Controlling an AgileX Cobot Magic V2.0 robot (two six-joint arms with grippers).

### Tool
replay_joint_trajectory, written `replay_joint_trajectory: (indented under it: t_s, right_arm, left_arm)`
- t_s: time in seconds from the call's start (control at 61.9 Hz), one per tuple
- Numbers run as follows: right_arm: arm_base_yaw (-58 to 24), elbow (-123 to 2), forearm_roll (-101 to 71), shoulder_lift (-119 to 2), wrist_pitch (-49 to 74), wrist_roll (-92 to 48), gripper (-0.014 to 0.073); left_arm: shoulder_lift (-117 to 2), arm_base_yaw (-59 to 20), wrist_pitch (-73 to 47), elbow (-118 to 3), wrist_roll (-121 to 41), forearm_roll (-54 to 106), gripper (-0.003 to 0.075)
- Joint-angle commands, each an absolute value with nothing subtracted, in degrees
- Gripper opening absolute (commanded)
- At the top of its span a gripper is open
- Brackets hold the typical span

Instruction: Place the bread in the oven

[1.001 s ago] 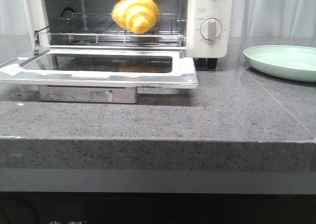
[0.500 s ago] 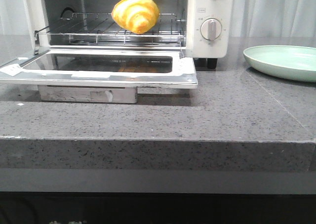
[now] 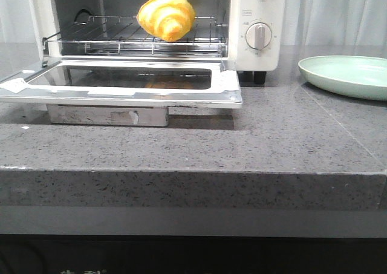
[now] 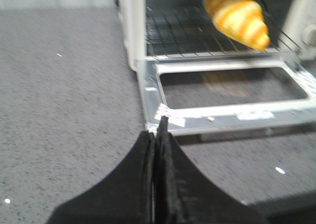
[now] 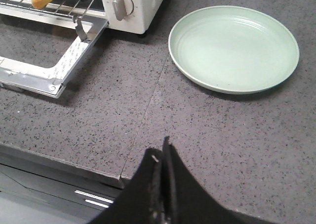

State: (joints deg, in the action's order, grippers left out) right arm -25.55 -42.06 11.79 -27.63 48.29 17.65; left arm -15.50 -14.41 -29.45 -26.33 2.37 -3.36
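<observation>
Bread (image 3: pixel 165 16) is sitting on the oven (image 3: pixel 260 20) rack, upper centre of the front view. Door is lying open. Both hands, left (image 4: pixel 157 135) and right (image 5: pixel 162 157), are pinched closed, holding nothing. Placement looks complete; closing the door is likely next.

you have a pale green plate (image 3: pixel 346 75) sitting on the grey speckled counter (image 3: pixel 199 144), off to the right and well apart from the counter's front edge. the plate shows a shallow raised rim and faint rings inside. behind the counter hangs a white curtain (image 3: pixel 338 14). a thin seam line runs across the counter surface near the plate.
</observation>
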Motion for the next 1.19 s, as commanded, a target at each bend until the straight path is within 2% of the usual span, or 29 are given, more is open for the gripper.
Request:
replay_joint_trajectory:
  t_s: [0.0,0.226,0.597,1.178]
  right_arm:
    - [-25.2,-43.5,13.2,-27.9,44.3,17.0,-0.0067]
    - [-25.2,-43.5,13.2,-27.9,44.3,17.0,-0.0067]
    - [-25.2,-43.5,13.2,-27.9,44.3,17.0,-0.0067]
    - [-25.2,-43.5,13.2,-27.9,44.3,17.0,-0.0067]
  left_arm:
    - [-12.2,-11.3,-17.3,-22.0,2.6,-3.3,-0.0018]
    - [-2.6,-5.3,-8.4,-8.6,2.6,2.3,-0.0018]
    - [1.9,-4.9,1.8,2.0,2.6,3.2,-0.0018]
    - [1.9,-4.9,5.3,2.0,2.6,3.2,-0.0018]
